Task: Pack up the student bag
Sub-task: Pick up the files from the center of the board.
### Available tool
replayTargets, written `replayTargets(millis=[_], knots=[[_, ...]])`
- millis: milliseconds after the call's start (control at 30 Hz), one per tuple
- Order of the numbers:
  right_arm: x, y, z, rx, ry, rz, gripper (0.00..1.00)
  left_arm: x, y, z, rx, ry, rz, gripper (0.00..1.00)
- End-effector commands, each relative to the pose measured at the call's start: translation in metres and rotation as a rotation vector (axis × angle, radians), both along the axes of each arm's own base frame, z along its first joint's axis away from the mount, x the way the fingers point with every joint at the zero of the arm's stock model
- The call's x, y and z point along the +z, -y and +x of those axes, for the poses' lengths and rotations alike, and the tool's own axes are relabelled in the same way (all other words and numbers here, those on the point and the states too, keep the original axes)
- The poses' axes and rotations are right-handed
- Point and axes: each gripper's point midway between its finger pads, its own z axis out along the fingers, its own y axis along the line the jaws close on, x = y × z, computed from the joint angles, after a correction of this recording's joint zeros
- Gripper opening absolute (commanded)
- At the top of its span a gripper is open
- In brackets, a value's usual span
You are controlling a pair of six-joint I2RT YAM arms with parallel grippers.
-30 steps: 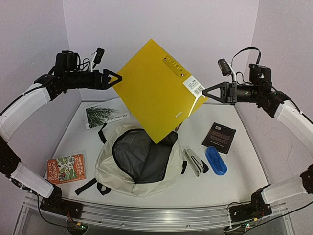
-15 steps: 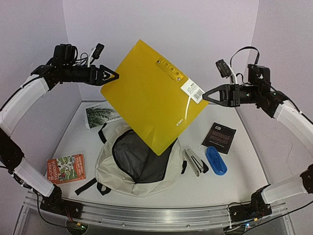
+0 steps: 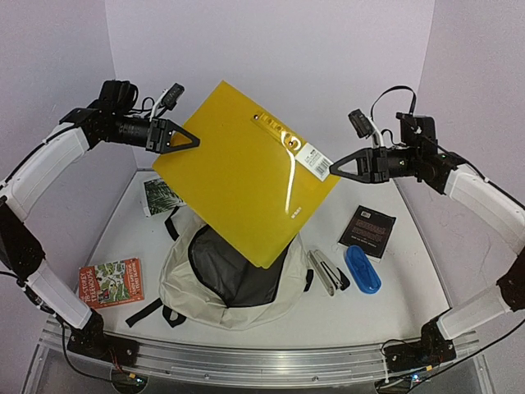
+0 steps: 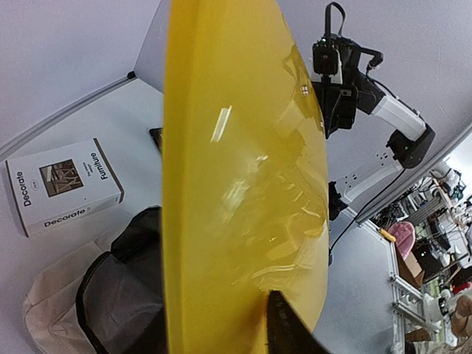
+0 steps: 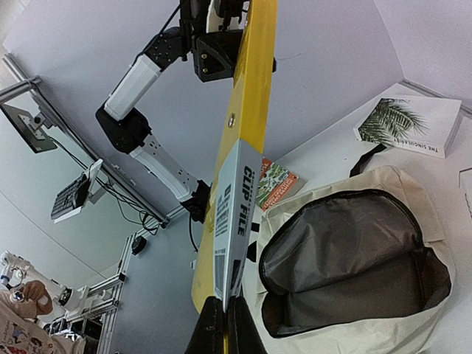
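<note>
The white worktop (image 3: 394, 312) stands between pale lilac walls (image 3: 271, 41). The student bag (image 3: 193, 300) lies open at its middle. Above it the right jaws pinch a yellow clip file (image 3: 238, 180). The left jaws straddle its opposite corner; I cannot tell if they grip.

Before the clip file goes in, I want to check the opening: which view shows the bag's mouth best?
Right wrist: nearly the whole mouth of the bag and its grey lining show. Top view: the clip file covers the mouth's far part. Left wrist: only a corner of the bag, bottom left.
</note>
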Motion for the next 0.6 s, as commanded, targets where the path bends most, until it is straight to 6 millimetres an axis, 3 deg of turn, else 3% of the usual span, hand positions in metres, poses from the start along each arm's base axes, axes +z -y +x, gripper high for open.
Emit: replayTargets(millis=[0, 167, 300, 500, 567], knots=[[0.018, -0.004, 0.012, -0.029, 0.119, 0.018, 0.00, 0.010, -0.004, -0.015, -0.022, 0.026, -0.029, 0.25], [0.015, -0.004, 0.031, -0.109, 0.126, -0.010, 0.14, 0.007, -0.007, -0.015, 0.007, 0.012, -0.044, 0.02], [0.011, -0.005, 0.043, -0.153, 0.120, -0.026, 0.32, 0.006, -0.009, -0.015, 0.026, -0.001, -0.080, 0.00], [-0.001, 0.004, 0.074, -0.331, 0.106, -0.082, 0.86, 0.017, -0.014, -0.010, 0.107, -0.005, -0.184, 0.00], [-0.005, 0.006, 0.083, -0.382, 0.088, -0.082, 0.95, 0.029, -0.016, -0.011, 0.126, 0.008, -0.241, 0.00]])
